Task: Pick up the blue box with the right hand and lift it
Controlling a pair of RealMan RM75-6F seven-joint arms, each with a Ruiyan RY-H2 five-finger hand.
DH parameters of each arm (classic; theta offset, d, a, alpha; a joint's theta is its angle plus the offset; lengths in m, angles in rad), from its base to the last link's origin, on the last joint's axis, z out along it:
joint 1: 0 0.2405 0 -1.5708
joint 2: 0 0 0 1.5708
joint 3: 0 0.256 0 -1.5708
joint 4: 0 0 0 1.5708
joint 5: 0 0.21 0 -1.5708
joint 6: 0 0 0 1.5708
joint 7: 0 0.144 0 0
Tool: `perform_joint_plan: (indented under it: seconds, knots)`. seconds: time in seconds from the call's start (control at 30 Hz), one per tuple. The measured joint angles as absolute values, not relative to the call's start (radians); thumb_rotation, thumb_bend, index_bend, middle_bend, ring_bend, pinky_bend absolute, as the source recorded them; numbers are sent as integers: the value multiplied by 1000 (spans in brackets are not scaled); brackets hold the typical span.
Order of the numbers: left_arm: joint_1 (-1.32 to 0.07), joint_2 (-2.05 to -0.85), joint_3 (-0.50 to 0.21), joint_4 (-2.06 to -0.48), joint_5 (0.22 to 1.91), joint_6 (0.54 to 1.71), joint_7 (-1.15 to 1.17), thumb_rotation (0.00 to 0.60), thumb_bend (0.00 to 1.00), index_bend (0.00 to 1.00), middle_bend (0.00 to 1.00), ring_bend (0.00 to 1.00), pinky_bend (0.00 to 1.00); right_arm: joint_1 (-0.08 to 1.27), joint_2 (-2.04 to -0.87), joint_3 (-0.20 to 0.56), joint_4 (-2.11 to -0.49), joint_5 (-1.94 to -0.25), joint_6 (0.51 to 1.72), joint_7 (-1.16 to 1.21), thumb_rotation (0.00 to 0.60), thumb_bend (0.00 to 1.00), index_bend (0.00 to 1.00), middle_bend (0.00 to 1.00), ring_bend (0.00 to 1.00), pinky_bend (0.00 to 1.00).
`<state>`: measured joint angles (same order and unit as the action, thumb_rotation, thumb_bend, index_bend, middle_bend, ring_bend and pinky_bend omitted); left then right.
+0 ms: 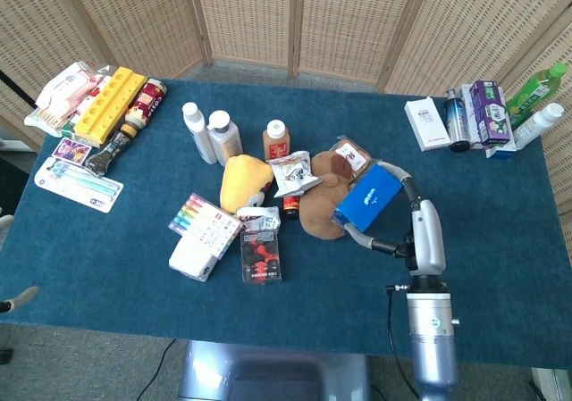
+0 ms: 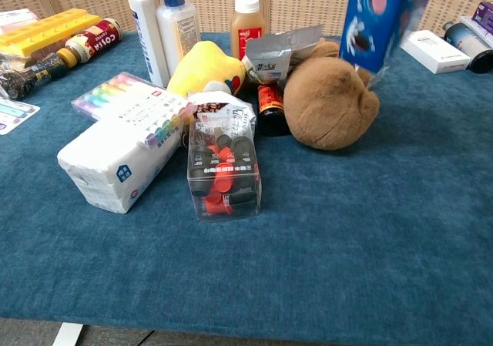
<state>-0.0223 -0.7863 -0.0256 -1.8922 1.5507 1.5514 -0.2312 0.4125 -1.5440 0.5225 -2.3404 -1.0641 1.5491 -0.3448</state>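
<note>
blue box point(image 1: 367, 196), printed with dark round cookies, held clear of the table above the brown plush point(image 2: 330, 103); right hand point(image 1: 393, 212) fingers wrapped around it. clear case point(image 2: 223, 171) holds red and black pieces.

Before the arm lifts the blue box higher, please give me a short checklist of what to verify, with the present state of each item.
1. Right hand holds the blue box: ok.
2. Box is off the table: ok; in the chest view its lower end hangs above the cloth.
3. Box is apart from the brown plush toy: cannot tell; they overlap in both views.
4. Grip is firm: ok; the box has come up with the hand.
5. Left hand out of the way: ok; only its fingertips show, at the left edge of the head view.
</note>
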Motion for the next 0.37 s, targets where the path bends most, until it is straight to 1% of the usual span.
perform_joint_plan:
  seconds: [0.17, 0.37]
  knots:
    - [-21, -785, -24, -1893, 1554, 1555, -234, 600, 0, 123, 0, 0, 0, 497, -1563, 584, -2353, -1063, 1572, -423, 600, 285, 510, 633, 352, 638]
    - [-19, -782, -23, -1893, 1557, 1559, -239, 600, 0, 123, 0, 0, 0, 559, -1598, 605, -2356, -1077, 1614, -485, 600, 283, 511, 633, 352, 638]
